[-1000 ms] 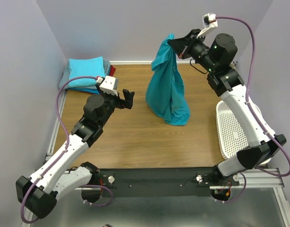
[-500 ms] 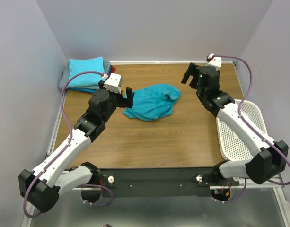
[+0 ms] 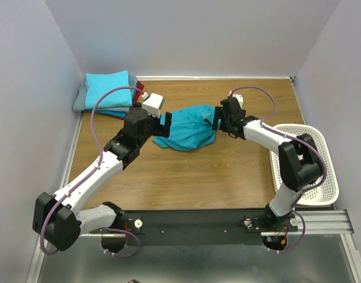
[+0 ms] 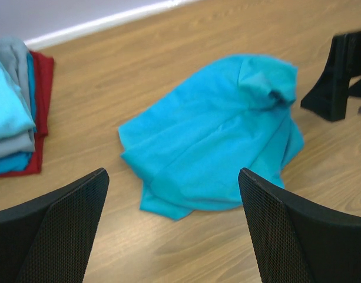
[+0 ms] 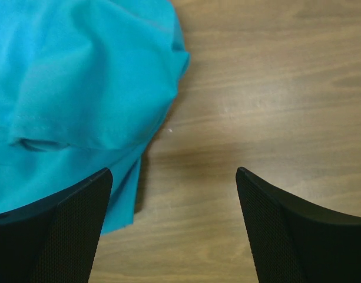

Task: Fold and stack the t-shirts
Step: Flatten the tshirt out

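Note:
A teal-blue t-shirt (image 3: pixel 189 127) lies crumpled in a heap on the wooden table, mid-back. My left gripper (image 3: pixel 164 125) stands open at its left edge, and the left wrist view shows the t-shirt (image 4: pixel 215 130) ahead of the open left gripper (image 4: pixel 172 172), which holds nothing. My right gripper (image 3: pixel 218 121) is open low at the heap's right edge. In the right wrist view the t-shirt (image 5: pixel 80 76) lies by the left finger of the right gripper (image 5: pixel 173 171), with bare wood between the jaws. A stack of folded t-shirts (image 3: pixel 106 91) in turquoise, grey and dark red sits at the back left.
A white perforated basket (image 3: pixel 330 177) stands at the right edge of the table, beside the right arm. Purple walls close the table on the back and both sides. The right gripper's black finger (image 4: pixel 339 76) shows in the left wrist view.
The right gripper let go of the teal-blue t-shirt, which dropped from hanging into a heap. The right arm came down to its right edge. The left gripper moved slightly down at its left edge.

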You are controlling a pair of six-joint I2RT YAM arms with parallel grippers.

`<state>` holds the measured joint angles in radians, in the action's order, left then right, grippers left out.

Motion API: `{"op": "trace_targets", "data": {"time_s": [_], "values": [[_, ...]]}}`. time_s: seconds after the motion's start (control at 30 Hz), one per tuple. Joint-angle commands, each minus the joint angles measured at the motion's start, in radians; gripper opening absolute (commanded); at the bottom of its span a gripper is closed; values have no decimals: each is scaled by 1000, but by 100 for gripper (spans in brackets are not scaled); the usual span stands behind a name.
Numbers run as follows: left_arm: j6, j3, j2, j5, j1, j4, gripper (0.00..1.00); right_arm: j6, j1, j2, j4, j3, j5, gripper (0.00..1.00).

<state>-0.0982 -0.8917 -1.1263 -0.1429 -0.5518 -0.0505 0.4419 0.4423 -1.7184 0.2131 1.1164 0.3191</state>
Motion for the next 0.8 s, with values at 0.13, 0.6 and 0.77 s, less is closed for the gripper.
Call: {"op": "trace_targets", "data": {"time_s": [0.13,0.6,0.77], "values": [[41,-6,37,-69,4,-8,98,-101,1,-115,-61,195,-171,84],[41,-23,10,-15,6,-15,98,-120,10,-222,-136,227,-410,67],[43,-26,14,-23,7,-22,98,-126,12,-262,-129,233,-407,41]]}}
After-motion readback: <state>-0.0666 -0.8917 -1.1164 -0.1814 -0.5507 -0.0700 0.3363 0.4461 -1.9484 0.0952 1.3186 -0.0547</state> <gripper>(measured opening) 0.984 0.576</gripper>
